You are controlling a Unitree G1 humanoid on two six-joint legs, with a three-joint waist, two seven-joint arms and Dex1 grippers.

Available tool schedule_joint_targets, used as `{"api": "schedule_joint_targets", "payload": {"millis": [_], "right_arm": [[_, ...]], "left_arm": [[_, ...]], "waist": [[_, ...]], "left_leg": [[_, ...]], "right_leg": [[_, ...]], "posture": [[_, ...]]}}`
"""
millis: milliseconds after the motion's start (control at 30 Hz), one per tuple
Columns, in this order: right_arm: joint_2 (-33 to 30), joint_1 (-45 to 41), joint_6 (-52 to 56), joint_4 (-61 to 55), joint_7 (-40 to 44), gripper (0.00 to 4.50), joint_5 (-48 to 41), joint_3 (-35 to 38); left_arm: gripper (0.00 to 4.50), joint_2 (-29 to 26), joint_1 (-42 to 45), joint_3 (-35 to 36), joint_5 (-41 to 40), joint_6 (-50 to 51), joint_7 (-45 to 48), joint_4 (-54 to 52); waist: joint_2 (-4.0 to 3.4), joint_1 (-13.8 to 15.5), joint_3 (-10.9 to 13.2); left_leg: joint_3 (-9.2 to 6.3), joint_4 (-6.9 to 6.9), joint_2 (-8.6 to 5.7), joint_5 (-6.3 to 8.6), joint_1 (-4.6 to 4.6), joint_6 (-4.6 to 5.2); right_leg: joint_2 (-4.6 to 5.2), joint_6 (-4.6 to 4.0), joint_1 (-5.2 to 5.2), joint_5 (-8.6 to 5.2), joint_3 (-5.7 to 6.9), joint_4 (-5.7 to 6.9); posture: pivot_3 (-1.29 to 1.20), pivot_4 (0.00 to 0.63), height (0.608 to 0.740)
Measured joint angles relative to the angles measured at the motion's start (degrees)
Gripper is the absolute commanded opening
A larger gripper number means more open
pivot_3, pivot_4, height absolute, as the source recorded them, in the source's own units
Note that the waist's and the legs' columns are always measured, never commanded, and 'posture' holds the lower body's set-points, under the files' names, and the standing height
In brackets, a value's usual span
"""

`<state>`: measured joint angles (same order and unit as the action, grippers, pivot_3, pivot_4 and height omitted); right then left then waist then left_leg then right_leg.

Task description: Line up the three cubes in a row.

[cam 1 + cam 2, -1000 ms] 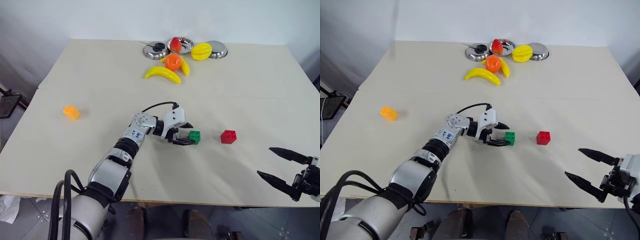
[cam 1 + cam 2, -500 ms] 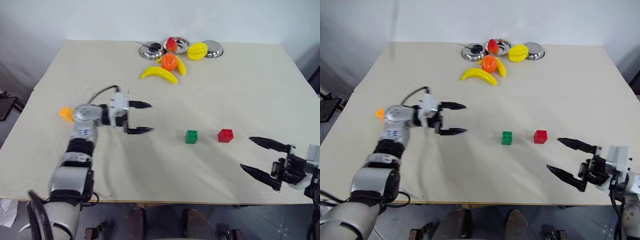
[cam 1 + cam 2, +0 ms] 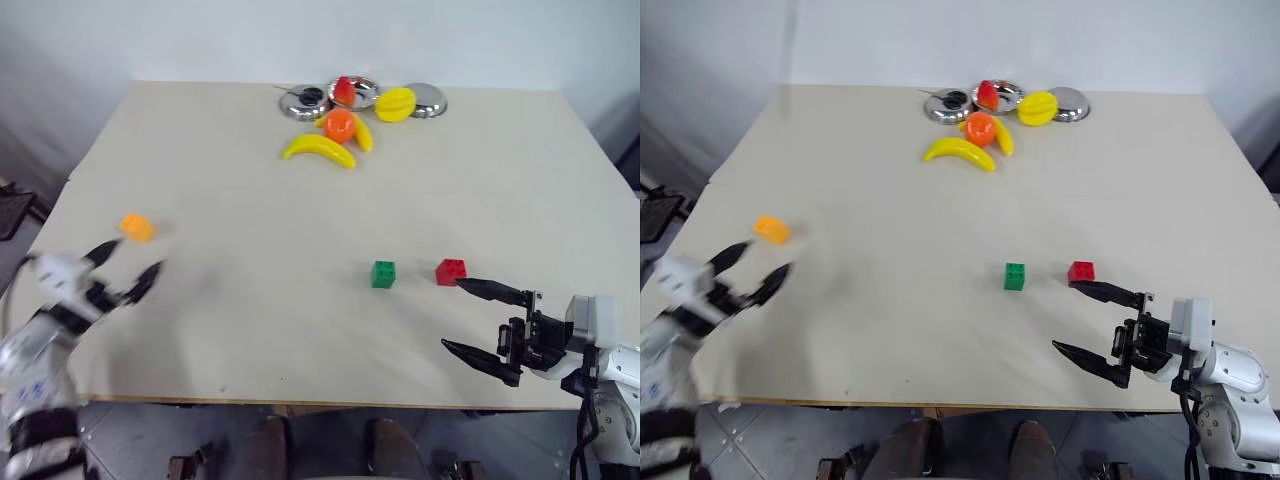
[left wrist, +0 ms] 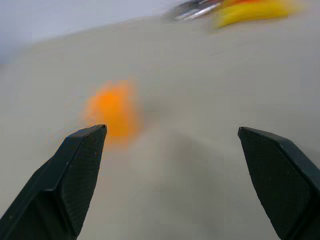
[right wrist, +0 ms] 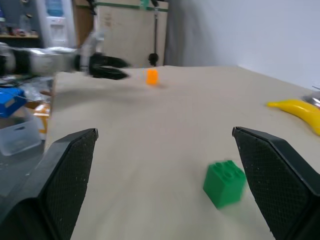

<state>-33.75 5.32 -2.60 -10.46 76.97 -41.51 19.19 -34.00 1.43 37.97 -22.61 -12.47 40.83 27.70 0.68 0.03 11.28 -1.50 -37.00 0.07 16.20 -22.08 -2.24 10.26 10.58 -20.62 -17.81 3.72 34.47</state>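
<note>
The orange cube [image 3: 137, 227] lies near the table's left edge. The green cube [image 3: 383, 273] and the red cube [image 3: 451, 271] sit side by side right of centre, a small gap between them. My left gripper [image 3: 130, 262] is open and empty, just in front of the orange cube, which looks blurred in the left wrist view [image 4: 111, 107] ahead of the fingers. My right gripper [image 3: 455, 315] is open near the front edge, pointing left, its far fingertip just in front of the red cube. The right wrist view shows the green cube [image 5: 224, 182] between its fingers and ahead of them.
At the table's far edge stand three steel bowls [image 3: 304, 100], one holding a red toy fruit [image 3: 345, 88]. In front of them lie a yellow banana [image 3: 318, 148], a round orange fruit [image 3: 340, 124] and a yellow fruit [image 3: 395, 102]. The table's front edge [image 3: 300, 403] is close to my right gripper.
My left arm has swung left, from the green cube to the table's left edge beside the orange cube. My right gripper has shifted left toward the red cube. The cubes have not moved.
</note>
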Motion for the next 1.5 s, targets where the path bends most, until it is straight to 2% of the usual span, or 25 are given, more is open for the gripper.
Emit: {"api": "schedule_joint_targets", "payload": {"millis": [167,333,433,600,767,967,1067,1333,1433,1500], "right_arm": [[-0.52,-2.35,-1.28,1.72,1.17,4.50,0.43,0.00],[-1.11,-2.75,-2.24,4.18,1.59,4.50,1.43,0.07],[-1.18,-3.10,-2.34,4.39,1.59,4.50,1.85,-0.03],[-1.29,-3.42,-2.30,4.43,1.47,4.50,2.05,0.02],[-1.27,-1.92,-2.03,3.22,0.02,4.50,2.12,-0.21],[-1.20,0.13,-1.93,1.41,-1.66,4.50,2.12,-0.42],[-1.20,0.51,-1.94,1.17,-2.42,4.50,2.10,-0.41],[-1.19,2.19,-2.25,0.41,-3.49,4.50,2.11,-0.41],[-1.19,2.78,-2.44,0.41,-3.60,4.50,2.11,-0.40],[-1.20,3.20,-2.49,0.41,-3.73,4.50,2.11,-0.10]], "left_arm": [[4.47,0.97,-1.71,3.55,-3.28,1.61,-4.48,-1.13],[4.47,1.85,-2.19,0.47,-3.43,2.86,-3.81,-3.28],[4.47,1.21,3.60,-2.80,-3.01,5.44,-4.16,-2.64],[4.47,-3.37,14.40,-7.32,0.03,10.53,-7.25,2.43],[4.47,-4.64,29.23,-13.20,3.14,15.86,-7.68,15.56],[4.47,-4.94,37.76,-16.47,7.05,13.04,-8.01,27.67],[3.93,-5.00,38.89,-17.62,8.44,12.04,-8.10,31.00],[1.60,-6.54,38.95,-17.76,9.41,9.80,-7.69,33.86],[1.51,-6.76,38.96,-17.47,9.14,7.70,-6.31,34.06],[1.51,-6.47,38.97,-17.37,8.15,6.05,-1.40,33.81]], "waist": [[0.13,1.79,-0.05],[0.12,1.62,-0.06],[0.14,1.74,-0.07],[0.15,1.06,-0.09],[0.20,1.29,-0.12],[0.22,0.87,-0.12],[0.22,0.74,-0.12],[0.24,1.01,-0.11],[0.24,1.22,-0.11],[0.24,1.27,-0.11]], "left_leg": [[-0.06,-0.19,-0.02,0.10,0.00,0.18],[-0.04,-0.13,0.00,0.05,0.00,0.06],[-0.05,-0.16,-0.01,0.00,0.00,0.00],[0.09,-0.09,-0.01,-0.01,0.01,0.00],[0.17,-0.12,-0.01,-0.01,-0.01,0.02],[0.35,-0.07,0.01,0.00,0.00,0.03],[0.36,-0.06,0.03,0.00,-0.01,0.03],[0.39,-0.07,0.04,0.00,-0.05,0.04],[0.40,-0.08,0.04,0.00,-0.05,0.04],[0.41,-0.08,0.04,0.00,-0.05,0.04]], "right_leg": [[0.02,-0.08,0.05,0.06,0.04,-0.09],[0.00,-0.11,0.00,0.07,0.02,-0.07],[0.00,-0.11,0.00,0.08,0.02,-0.02],[-0.02,-0.11,-0.08,0.08,0.00,0.18],[-0.01,-0.09,-0.11,0.08,0.00,0.18],[0.00,-0.09,-0.21,0.08,-0.02,0.15],[0.00,-0.09,-0.25,0.08,-0.02,0.16],[0.00,-0.09,-0.31,0.08,-0.02,0.19],[0.00,-0.09,-0.31,0.08,-0.03,0.20],[0.00,-0.09,-0.32,0.08,-0.03,0.20]], "posture": [[0.00,0.150,0.740],[0.00,0.150,0.740],[0.00,0.150,0.740],[0.00,0.150,0.740],[0.00,0.150,0.740],[0.00,0.150,0.740],[0.00,0.150,0.740],[0.00,0.150,0.740],[0.00,0.150,0.740],[0.00,0.150,0.740]]}}
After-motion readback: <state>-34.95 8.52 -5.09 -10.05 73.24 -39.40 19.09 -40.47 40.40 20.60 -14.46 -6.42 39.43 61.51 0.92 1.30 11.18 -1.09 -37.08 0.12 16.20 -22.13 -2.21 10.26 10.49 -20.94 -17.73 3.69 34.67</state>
